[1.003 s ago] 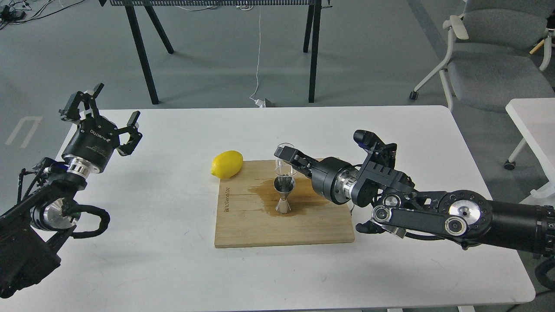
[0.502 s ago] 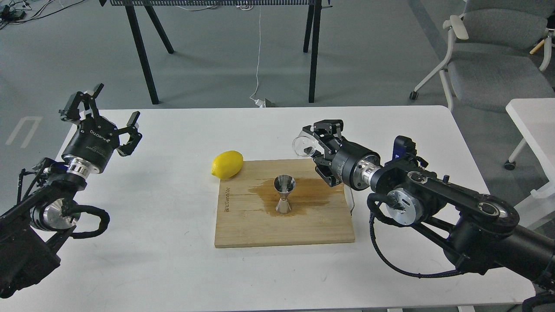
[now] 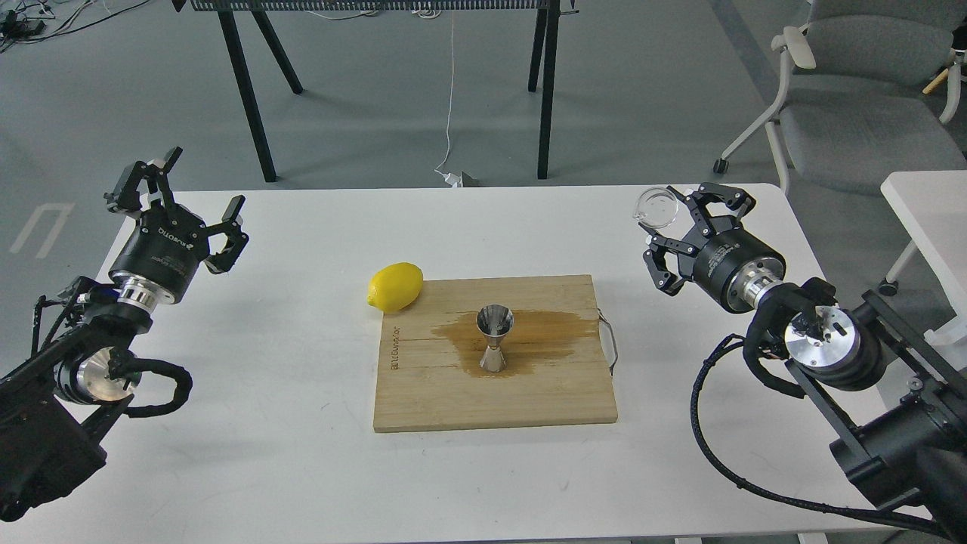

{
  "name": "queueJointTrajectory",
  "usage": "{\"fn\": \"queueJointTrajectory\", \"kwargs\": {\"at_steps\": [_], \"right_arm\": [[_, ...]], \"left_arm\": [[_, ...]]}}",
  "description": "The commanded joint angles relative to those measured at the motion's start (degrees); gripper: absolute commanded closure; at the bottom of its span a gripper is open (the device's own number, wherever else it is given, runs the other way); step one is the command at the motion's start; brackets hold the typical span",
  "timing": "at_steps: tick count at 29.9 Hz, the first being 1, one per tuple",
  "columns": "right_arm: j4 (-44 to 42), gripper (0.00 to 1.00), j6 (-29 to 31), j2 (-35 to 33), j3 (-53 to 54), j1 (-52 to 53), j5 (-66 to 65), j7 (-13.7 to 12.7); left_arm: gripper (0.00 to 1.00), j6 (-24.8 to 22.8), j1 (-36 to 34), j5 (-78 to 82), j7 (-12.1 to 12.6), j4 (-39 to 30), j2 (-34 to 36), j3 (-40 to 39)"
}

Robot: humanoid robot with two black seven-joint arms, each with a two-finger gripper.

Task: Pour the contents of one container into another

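Note:
The small clear glass cup [image 3: 656, 208] is at the table's back right and is held up above the surface in my right gripper. My right gripper [image 3: 680, 229] is just to the right and front of it with its fingers closed on the cup. The steel jigger [image 3: 495, 338] stands upright in the middle of the wooden board [image 3: 453, 393], in a brown wet stain [image 3: 540, 332]. My left gripper [image 3: 189, 198] hovers open and empty over the table's far left.
A yellow lemon [image 3: 395, 287] lies at the board's back left corner. The white table [image 3: 302, 468] ends just behind the cup. A grey chair [image 3: 846, 128] and another white table [image 3: 933, 219] stand off to the right.
My right arm swung away from above the jigger to the back right, carrying the cup. Its fingers, shut on the cup before, still hold it. The left arm has not moved.

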Motion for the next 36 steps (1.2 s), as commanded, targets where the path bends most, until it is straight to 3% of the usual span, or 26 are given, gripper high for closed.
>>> {"fn": "queueJointTrajectory", "kwargs": {"at_steps": [1, 16, 22, 36], "right_arm": [[-0.2, 0.56, 1.8, 1.0, 5.3, -3.6, 2.7, 0.0], [-2.7, 0.56, 9.9, 6.0, 14.4, -13.0, 18.6, 0.0], [-10.4, 0.56, 11.8, 6.1, 15.3, -13.8, 27.3, 0.0], [-24.8, 0.55, 11.7, 6.5, 16.6, -12.2, 30.2, -0.4]], "left_arm": [[0.02, 0.0, 0.0, 0.0, 0.0, -0.1, 0.0, 0.0], [0.02, 0.0, 0.2, 0.0, 0.0, -0.1, 0.5, -0.1], [0.02, 0.0, 0.4, 0.0, 0.0, -0.1, 0.4, 0.0], [0.02, 0.0, 0.4, 0.1, 0.0, -0.1, 0.2, 0.0]]}}
